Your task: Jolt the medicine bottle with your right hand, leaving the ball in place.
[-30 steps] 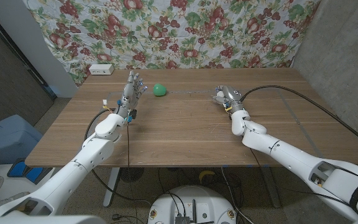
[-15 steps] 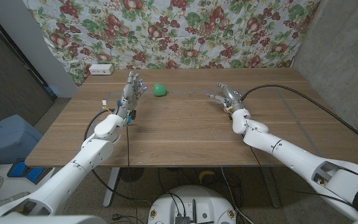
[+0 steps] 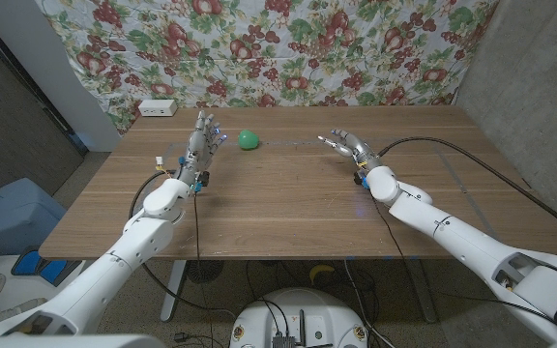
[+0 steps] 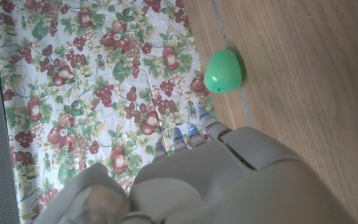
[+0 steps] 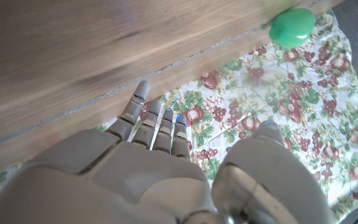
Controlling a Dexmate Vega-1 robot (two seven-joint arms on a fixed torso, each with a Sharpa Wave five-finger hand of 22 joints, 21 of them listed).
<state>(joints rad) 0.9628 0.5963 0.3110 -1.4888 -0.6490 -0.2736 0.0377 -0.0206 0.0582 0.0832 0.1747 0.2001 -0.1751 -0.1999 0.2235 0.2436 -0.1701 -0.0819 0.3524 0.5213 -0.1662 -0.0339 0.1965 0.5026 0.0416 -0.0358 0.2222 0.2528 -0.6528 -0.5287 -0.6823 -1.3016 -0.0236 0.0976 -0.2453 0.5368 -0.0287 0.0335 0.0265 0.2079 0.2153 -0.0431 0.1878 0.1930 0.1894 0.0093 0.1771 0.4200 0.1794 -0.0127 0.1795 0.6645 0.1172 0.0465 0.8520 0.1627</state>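
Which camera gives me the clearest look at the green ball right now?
The left wrist view: the green ball shows large and sharp on the wood beside the floral cloth. The head view has it small; the right wrist view has it blurred at an edge.

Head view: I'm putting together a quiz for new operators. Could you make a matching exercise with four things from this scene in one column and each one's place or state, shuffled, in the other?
Things:
1. green ball
2. left hand
3. right hand
4. white box

Places or states:
a. at the far left corner of the table
b. fingers apart, holding nothing, over the table's right half
c. fingers pointing toward the far edge, just left of the ball
d. lying on the wood near the far edge, between the two hands

Pairs: 1-d, 2-c, 3-b, 4-a
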